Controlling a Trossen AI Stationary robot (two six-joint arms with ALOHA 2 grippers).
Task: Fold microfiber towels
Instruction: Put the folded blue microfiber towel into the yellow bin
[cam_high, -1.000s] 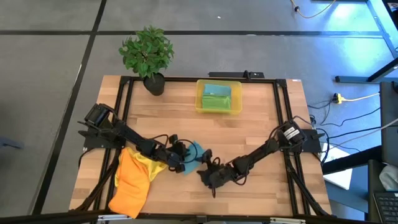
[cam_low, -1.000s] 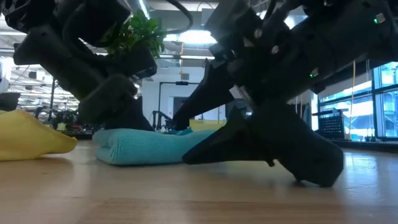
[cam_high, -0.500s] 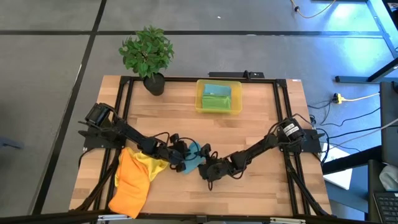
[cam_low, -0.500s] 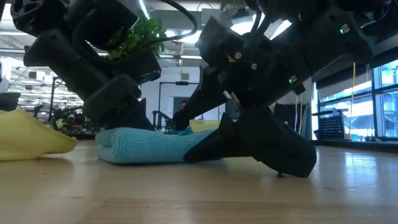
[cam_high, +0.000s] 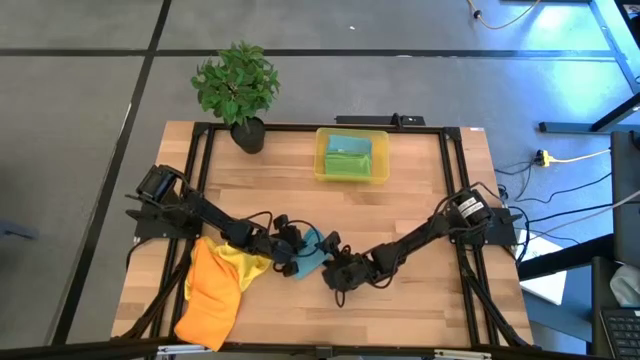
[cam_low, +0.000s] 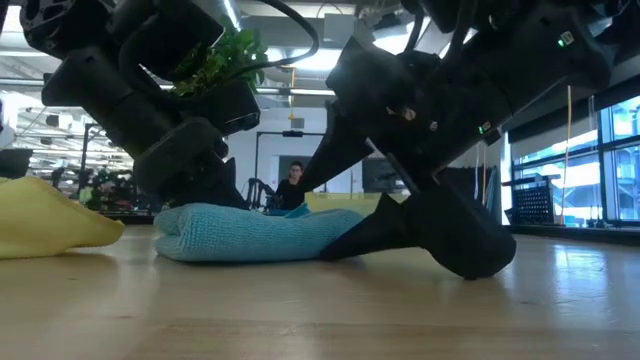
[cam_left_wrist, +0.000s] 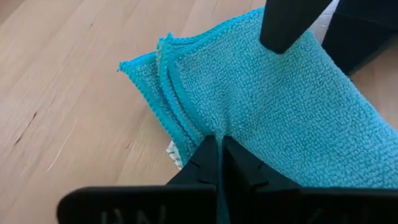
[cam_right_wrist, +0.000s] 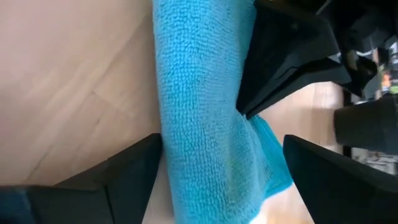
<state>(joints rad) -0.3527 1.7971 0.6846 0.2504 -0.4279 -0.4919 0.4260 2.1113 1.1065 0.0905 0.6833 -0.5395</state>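
Note:
A folded teal-blue microfiber towel (cam_high: 314, 249) lies on the wooden table between my two grippers; it also shows in the low view (cam_low: 250, 234). My left gripper (cam_left_wrist: 218, 148) comes from the table's left and is shut on it. My right gripper (cam_right_wrist: 224, 180) comes from the right and is open, one finger on each side of the folded towel (cam_right_wrist: 205, 112). An orange towel (cam_high: 208, 292) and a yellow towel (cam_high: 240, 268) lie heaped on the table under the left arm. My left gripper pinches a raised ridge of the teal towel's top layer (cam_left_wrist: 219, 128) between its two shut fingers, close to the stacked edges. The fingers slant down from the table's left. The towel lies flat on the table. My right gripper's fingers (cam_right_wrist: 140, 171) stand close against the towel's side; I cannot tell whether they touch it.
A translucent yellow bin (cam_high: 322, 160) at the table's far middle holds folded green and teal cloths. A potted plant (cam_high: 238, 88) stands at the far left corner. Bare wood lies near the front edge and to the right. A person sits in the room behind (cam_low: 293, 185).
My right gripper has shifted a little toward the teal towel and rolled at the wrist, so its fingers now stand on either side of the folded cloth. The towel has stayed in place on the table.

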